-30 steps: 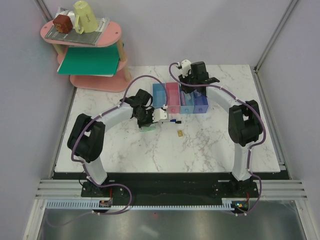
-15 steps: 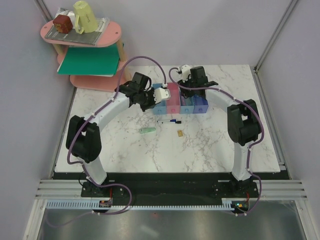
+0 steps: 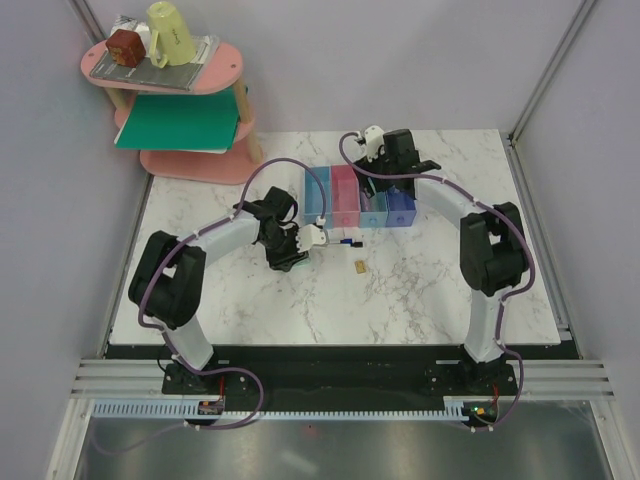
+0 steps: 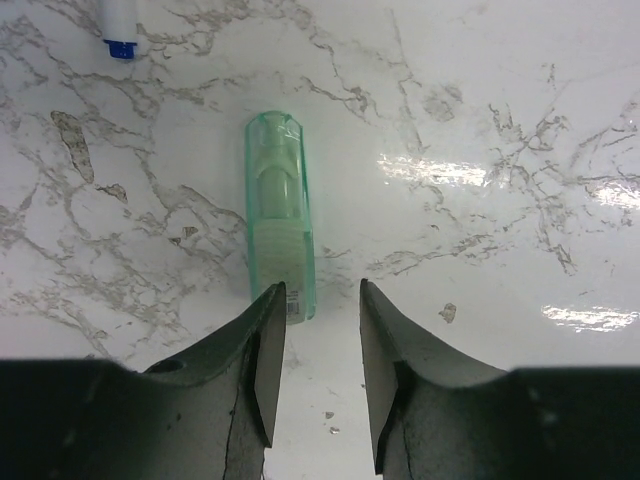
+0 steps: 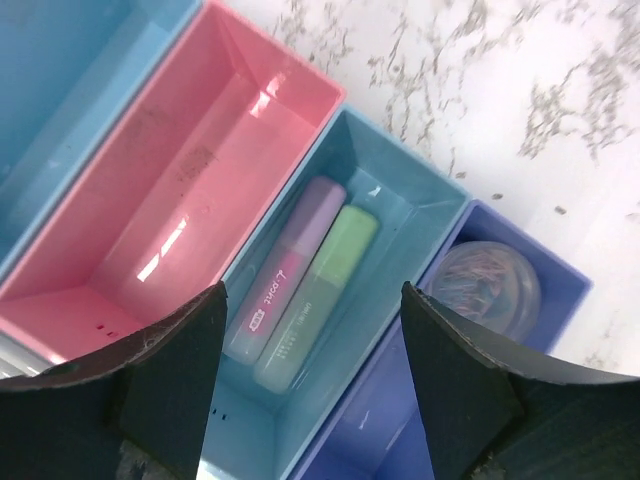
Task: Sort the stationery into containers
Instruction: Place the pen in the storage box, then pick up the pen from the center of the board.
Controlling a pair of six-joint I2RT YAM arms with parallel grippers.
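Note:
A pale green bar (image 4: 280, 215) lies flat on the marble. Its near end sits just ahead of my left gripper (image 4: 318, 300), beside the left fingertip, and the open jaws hold nothing. In the top view the left gripper (image 3: 293, 252) hovers low and hides the bar. Two thin white markers (image 3: 340, 241) and a tiny tan block (image 3: 358, 266) lie to its right. My right gripper (image 5: 312, 300) hangs open and empty over the containers (image 3: 355, 195). Under it, the second light blue bin (image 5: 420, 200) holds a pink bar (image 5: 285, 275) and a green bar (image 5: 320, 295). A round roll (image 5: 490, 290) is in the purple-blue bin.
A pink tiered shelf (image 3: 185, 120) stands at the back left with a yellow cup (image 3: 172, 32) and a red-brown block (image 3: 126, 45) on top. The pink bin (image 5: 200, 180) shows nothing inside. A marker's blue cap (image 4: 120, 45) lies beyond the green bar.
My left gripper swung up to the leftmost blue bin, then came back down over the green bar, its jaws opening. The right gripper's jaws widened above the bins.

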